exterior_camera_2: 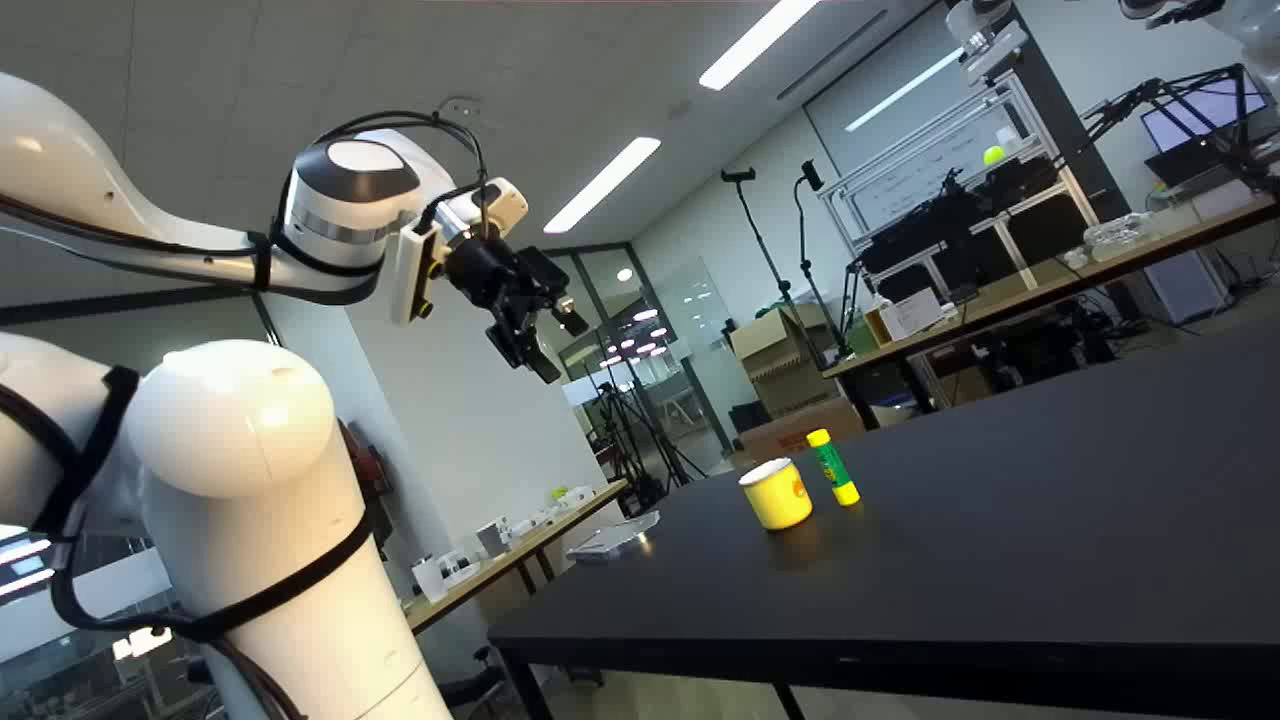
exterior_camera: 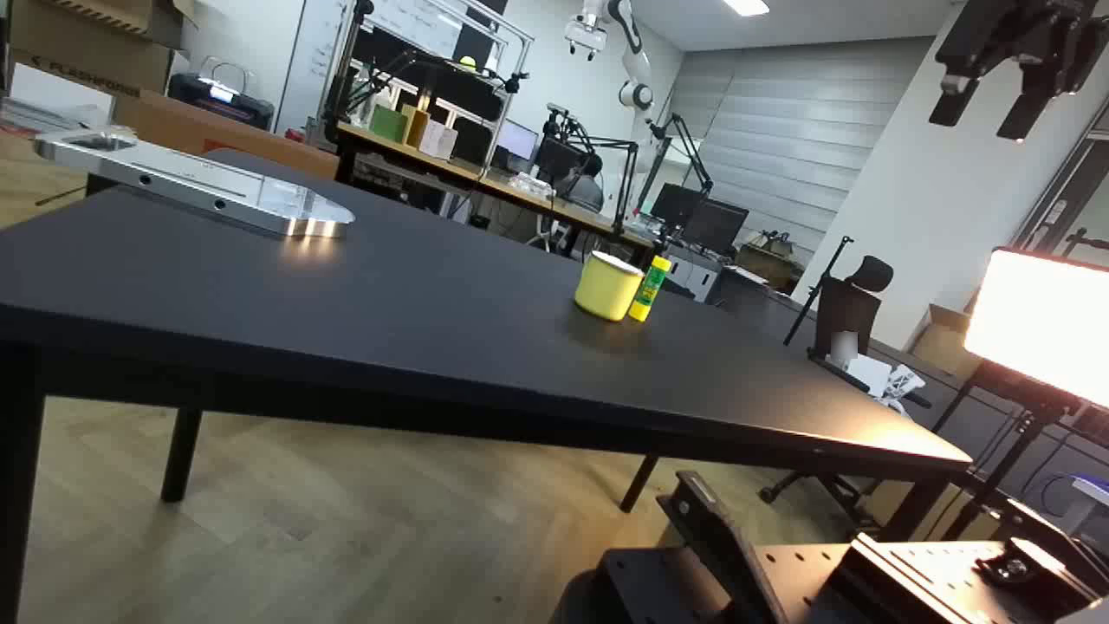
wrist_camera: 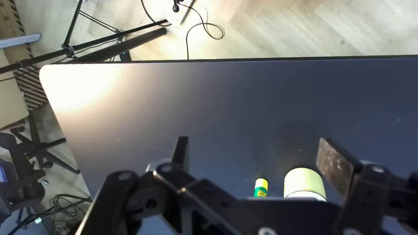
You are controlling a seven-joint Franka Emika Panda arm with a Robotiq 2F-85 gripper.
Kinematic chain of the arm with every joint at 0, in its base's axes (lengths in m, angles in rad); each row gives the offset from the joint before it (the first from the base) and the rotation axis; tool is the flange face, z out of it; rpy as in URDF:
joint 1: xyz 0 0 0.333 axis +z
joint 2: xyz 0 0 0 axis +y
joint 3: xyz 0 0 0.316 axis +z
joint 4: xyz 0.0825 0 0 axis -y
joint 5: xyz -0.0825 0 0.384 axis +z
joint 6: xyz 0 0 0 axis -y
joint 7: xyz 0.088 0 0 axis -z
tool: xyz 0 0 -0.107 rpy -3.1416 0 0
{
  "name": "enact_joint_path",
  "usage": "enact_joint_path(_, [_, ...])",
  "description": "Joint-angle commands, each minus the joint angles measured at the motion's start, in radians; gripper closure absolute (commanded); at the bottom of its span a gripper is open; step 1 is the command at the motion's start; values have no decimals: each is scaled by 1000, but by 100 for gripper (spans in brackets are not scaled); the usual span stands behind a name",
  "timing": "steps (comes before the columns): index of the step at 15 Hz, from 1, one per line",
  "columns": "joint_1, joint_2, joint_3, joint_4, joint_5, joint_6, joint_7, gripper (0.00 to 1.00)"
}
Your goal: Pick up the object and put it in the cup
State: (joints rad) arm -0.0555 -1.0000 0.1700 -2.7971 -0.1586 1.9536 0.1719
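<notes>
The object is a slim green glue stick (exterior_camera: 649, 289) with yellow ends. It stands upright on the black table (exterior_camera: 390, 303), close beside the yellow cup (exterior_camera: 606, 288). The stick (exterior_camera_2: 833, 468) and the cup (exterior_camera_2: 777, 496) stand slightly apart in an exterior view. My gripper (exterior_camera: 983, 113) is open and empty, high above the table; it also shows in an exterior view (exterior_camera_2: 560, 347). In the wrist view my gripper (wrist_camera: 253, 147) has its fingers wide apart. The stick (wrist_camera: 261, 188) and cup (wrist_camera: 303, 181) show far below, partly hidden by the gripper body.
A flat silver metal piece (exterior_camera: 199, 182) lies at one end of the table and also shows in an exterior view (exterior_camera_2: 610, 537). A bright lamp panel (exterior_camera: 1040, 321) stands beyond the opposite end. A black perforated mount (exterior_camera: 788, 581) is below the table's near edge.
</notes>
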Motion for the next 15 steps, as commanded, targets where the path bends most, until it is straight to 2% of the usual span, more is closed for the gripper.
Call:
enact_joint_path(1, [13,3,-10,3,-10,-4,10,0])
enact_joint_path(6, [13,3,-10,3,-10,-4,10,0])
enact_joint_path(7, [14,22,-17,3,-17,25,-4,0])
enact_joint_path(9, [6,124,-51,14,-24,105,-54,0])
enact_joint_path(13, [-16,369,-151,53,-34,338,-166,0])
enact_joint_path(15, [-24,495,-181,98,-27,409,-205,0])
